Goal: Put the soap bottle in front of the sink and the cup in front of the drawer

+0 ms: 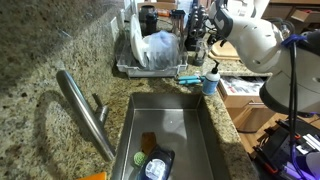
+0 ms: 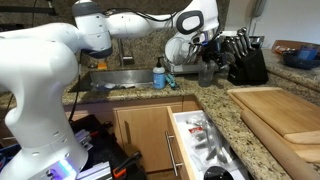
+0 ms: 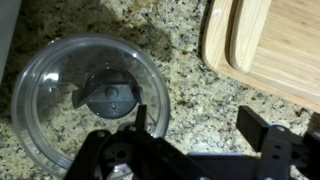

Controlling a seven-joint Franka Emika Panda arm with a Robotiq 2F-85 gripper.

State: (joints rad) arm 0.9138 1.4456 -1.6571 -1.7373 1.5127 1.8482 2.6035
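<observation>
Since the cup [image 3: 90, 100] is to be carried to the drawer [image 2: 200, 145], the relation that matters is how it lies under the tool [image 3: 194, 118]. In the wrist view the cup is seen from straight above, upright on the speckled surface [image 3: 180, 40] with its mouth up. Its long axis is therefore vertical, in line with the tool's approach.

The cup is offset to the left of the tool's centre. One finger [image 3: 140, 115] is seen over the right part of the rim, apparently just inside it. The other is outside, well to the right, toward the board [image 3: 270, 45]. The fingers are held apart and nothing is clamped between them; whether the wall is touched cannot be told. A pinch on the cup's right wall is judged to be the step in hand.

In an exterior view the cup is found below the tool, between the bottle [image 2: 159, 76] and the knife block [image 2: 245, 62], with the open drawer on the near side. The bottle is stood upright beside the far right corner of the sink [image 1: 180, 118]. A thin clear wall may slip or tip if it is pinched off-centre.
</observation>
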